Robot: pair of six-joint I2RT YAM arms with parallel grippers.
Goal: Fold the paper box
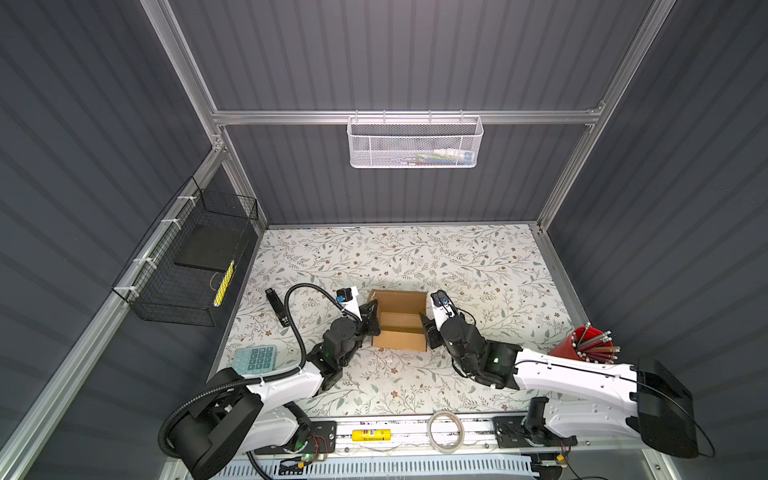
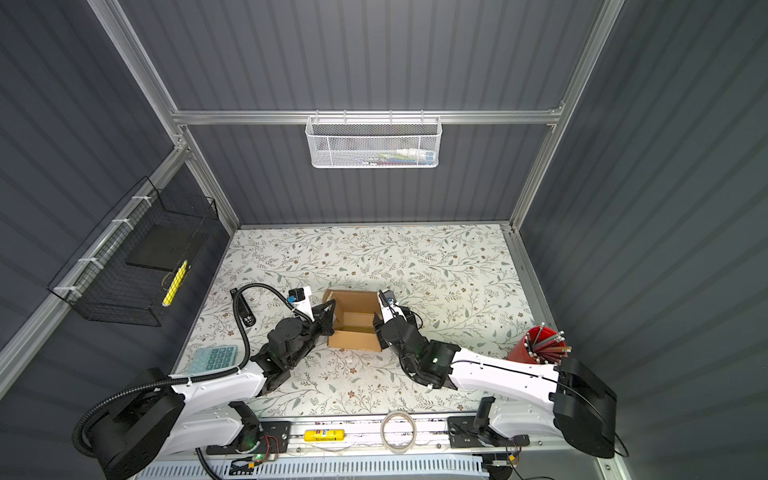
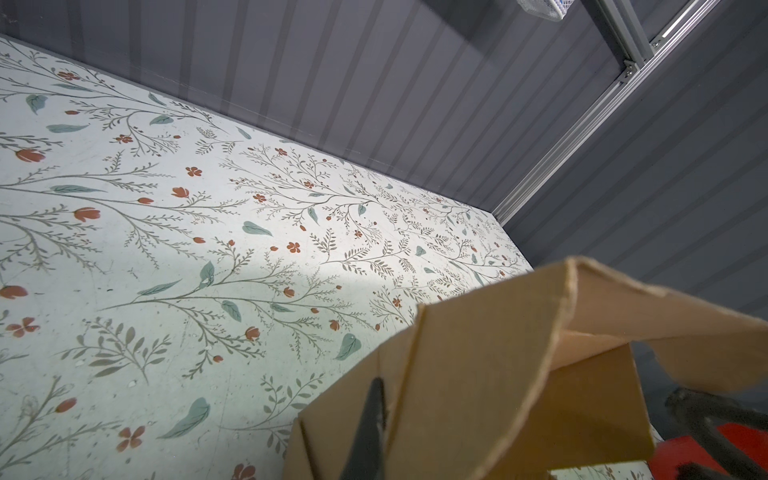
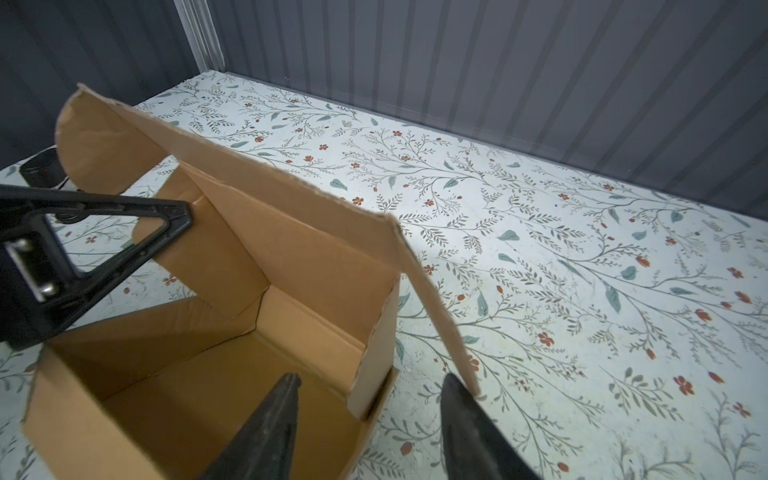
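Midway across the surface (image 1: 415,386), in both top views, the paper box (image 1: 400,328) sits half-formed, the left pincer (image 1: 374,320) on its left wall. Left wrist view: its finger (image 3: 371,419) presses cardboard, clamped shut there. Right wrist view: the right pincer (image 4: 370,380) gapes empty astride the right wall; it should likely tuck the loose flap (image 4: 434,307) inward.

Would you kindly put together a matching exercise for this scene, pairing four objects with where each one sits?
Things:
1. paper box
2. red pencil cup
3. calculator
4. white mesh basket

Places:
a. hung on the back rail
b. at the right edge of the table
c. mid-table, top open
d. near the left front corner of the table

Pairs: 1-c, 2-b, 3-d, 4-a
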